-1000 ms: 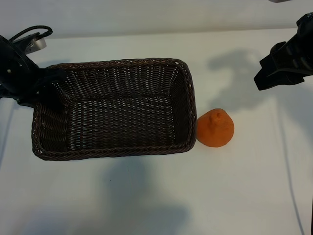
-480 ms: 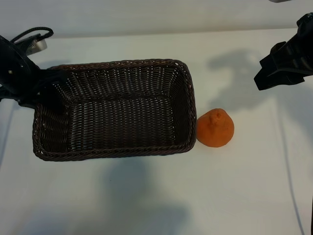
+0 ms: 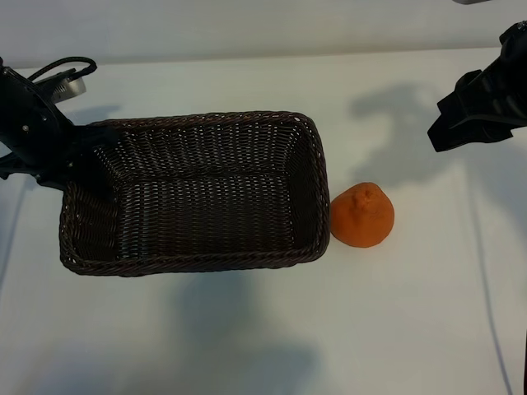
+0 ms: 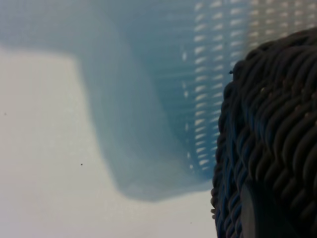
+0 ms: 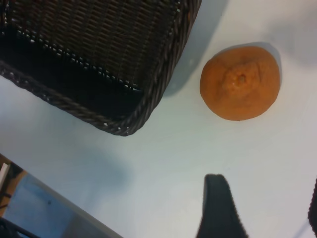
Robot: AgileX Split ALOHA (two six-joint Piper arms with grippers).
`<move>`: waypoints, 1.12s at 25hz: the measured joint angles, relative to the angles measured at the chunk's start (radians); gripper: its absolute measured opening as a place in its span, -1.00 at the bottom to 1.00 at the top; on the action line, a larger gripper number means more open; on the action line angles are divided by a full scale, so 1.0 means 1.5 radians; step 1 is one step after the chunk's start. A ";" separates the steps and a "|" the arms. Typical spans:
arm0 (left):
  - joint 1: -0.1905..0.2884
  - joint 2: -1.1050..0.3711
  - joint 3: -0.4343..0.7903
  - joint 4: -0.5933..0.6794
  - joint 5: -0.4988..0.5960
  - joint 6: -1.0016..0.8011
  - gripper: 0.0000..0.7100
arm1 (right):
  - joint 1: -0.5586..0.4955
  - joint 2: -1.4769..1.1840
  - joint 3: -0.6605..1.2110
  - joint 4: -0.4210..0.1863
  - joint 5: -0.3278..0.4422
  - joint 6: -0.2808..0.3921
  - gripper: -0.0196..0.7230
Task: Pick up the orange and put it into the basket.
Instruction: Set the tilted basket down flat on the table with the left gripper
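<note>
Left gripper (image 3: 70,156): you see it clamped on the basket (image 3: 198,263) rim.
Right gripper (image 5: 262,208): jaws apart, empty, above table (image 3: 263,346).
Orange (image 3: 362,216): just beside basket.

Left gripper (image 3: 72,156): its fingers lie behind the basket (image 3: 198,259) rim at the left end, so the contact cannot be made out. In the left wrist view the basket weave (image 4: 270,139) fills the frame edge, and the surface beyond it is blurred. Right gripper (image 3: 449,132): cut off by the frame edge; in its wrist view only one finger (image 5: 218,210) shows fully, the other barely enters.
</note>
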 joint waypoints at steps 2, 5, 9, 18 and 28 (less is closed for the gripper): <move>0.000 0.000 0.000 0.000 0.000 0.000 -0.55 | 0.000 0.000 0.000 0.000 0.000 0.000 0.22; 0.000 0.000 0.000 0.000 -0.001 0.000 -0.55 | 0.000 0.000 0.000 0.000 0.000 0.000 0.22; 0.000 0.001 0.000 0.000 -0.001 0.000 -0.55 | 0.000 0.000 0.000 0.000 0.000 0.000 0.22; 0.000 0.012 0.000 -0.001 -0.001 0.002 -0.55 | 0.000 0.000 0.000 0.000 0.000 0.000 0.22; 0.000 0.062 0.000 -0.034 -0.027 0.037 -0.55 | 0.000 0.000 0.000 0.001 0.000 0.000 0.22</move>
